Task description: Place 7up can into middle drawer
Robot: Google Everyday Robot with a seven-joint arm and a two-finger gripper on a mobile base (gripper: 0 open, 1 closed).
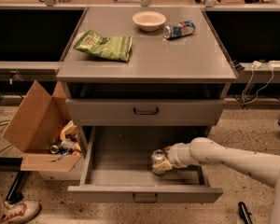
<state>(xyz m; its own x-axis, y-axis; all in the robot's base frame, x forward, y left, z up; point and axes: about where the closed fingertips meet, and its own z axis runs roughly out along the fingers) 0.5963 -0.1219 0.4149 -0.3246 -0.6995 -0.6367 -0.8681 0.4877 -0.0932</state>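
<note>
The middle drawer (130, 178) is pulled out, a wide shallow grey tray with a dark bar handle on its front. The 7up can (158, 158), silvery with a silver top, stands upright inside it, right of centre. My gripper (162, 163) reaches in from the right on a white arm and is opening around the can, low over the drawer floor. Whether the can rests on the floor I cannot tell.
The closed upper drawer (145, 111) is right above. On the cabinet top lie a green chip bag (104, 45), a white bowl (149, 20) and a blue-and-silver can (179, 29) on its side. An open cardboard box (39, 129) with rubbish stands at the left.
</note>
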